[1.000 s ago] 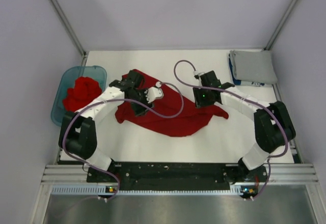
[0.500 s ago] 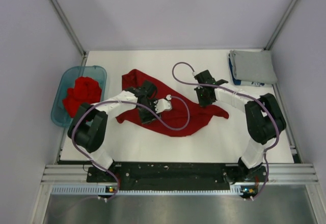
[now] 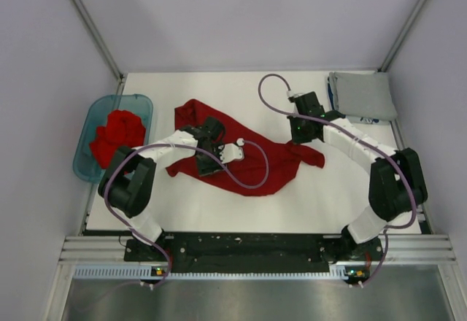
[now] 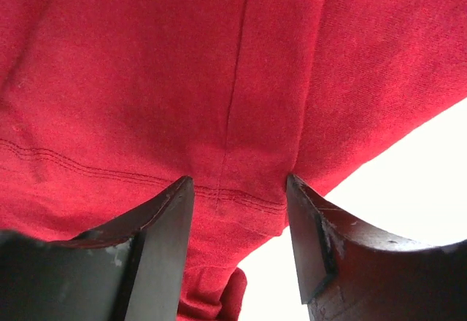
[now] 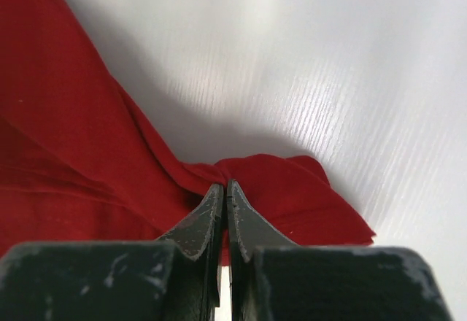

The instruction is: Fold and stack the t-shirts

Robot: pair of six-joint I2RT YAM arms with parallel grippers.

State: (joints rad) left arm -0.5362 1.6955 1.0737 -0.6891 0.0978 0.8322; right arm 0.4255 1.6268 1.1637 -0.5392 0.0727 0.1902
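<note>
A crumpled red t-shirt (image 3: pixel 273 169) lies across the middle of the white table (image 3: pixel 343 190). My left gripper (image 3: pixel 206 153) is low over its left part. In the left wrist view the left gripper (image 4: pixel 237 193) is open, its fingers (image 4: pixel 166 226) astride a stitched hem of the red shirt (image 4: pixel 182 80). My right gripper (image 3: pixel 301 136) is at the shirt's back right. In the right wrist view the right gripper (image 5: pixel 226 186) is shut on a bunched pinch of red cloth (image 5: pixel 292 190). A folded grey shirt (image 3: pixel 361 95) lies at the back right corner.
A translucent teal tub (image 3: pixel 139 102) stands at the left edge and holds another crumpled red shirt (image 3: pixel 117 133). Purple cables loop from both wrists over the cloth. Grey walls and metal frame posts close in the table at back and sides.
My right gripper has moved back and to the right with the cloth, stretching the shirt's right side. My left gripper has come down onto the shirt's left part and then stayed.
</note>
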